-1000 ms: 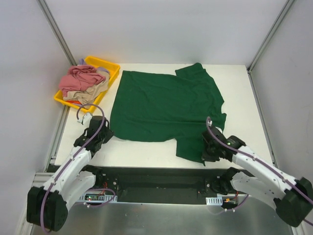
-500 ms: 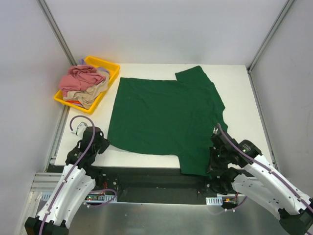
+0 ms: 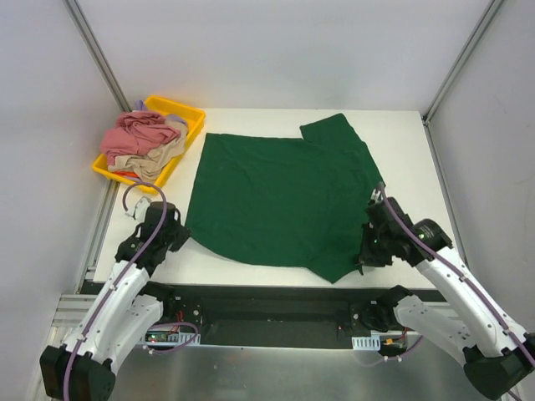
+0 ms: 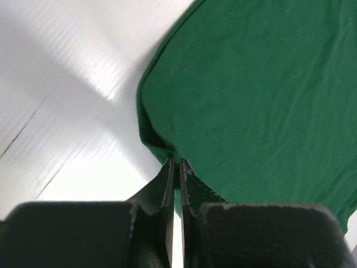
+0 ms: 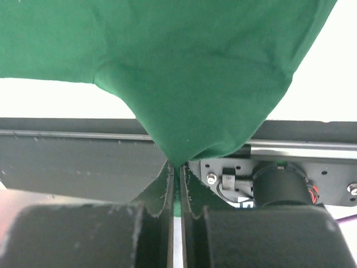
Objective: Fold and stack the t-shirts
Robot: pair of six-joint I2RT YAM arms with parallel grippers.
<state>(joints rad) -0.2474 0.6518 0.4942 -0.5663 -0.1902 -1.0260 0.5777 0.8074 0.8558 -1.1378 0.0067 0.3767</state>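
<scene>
Dark green short-sleeved cloth t-shirt (image 3: 280, 196) lies spread across the middle of the white desk (image 3: 410, 150), one sleeve pointing far right. Left gripper (image 3: 182, 236): jaws clenched on the shirt's near-left corner, a little above the desk surface. Right gripper (image 3: 365, 257): jaws clenched on the shirt's near-right edge, cloth drawn to a peak at the pinch, close to the desk's near edge. Dusty pink t-shirt (image 3: 138, 132) and beige t-shirt (image 3: 160, 159) heaped crumpled in shallow yellow plastic tray (image 3: 194, 119), far left, just beside the green shirt
</scene>
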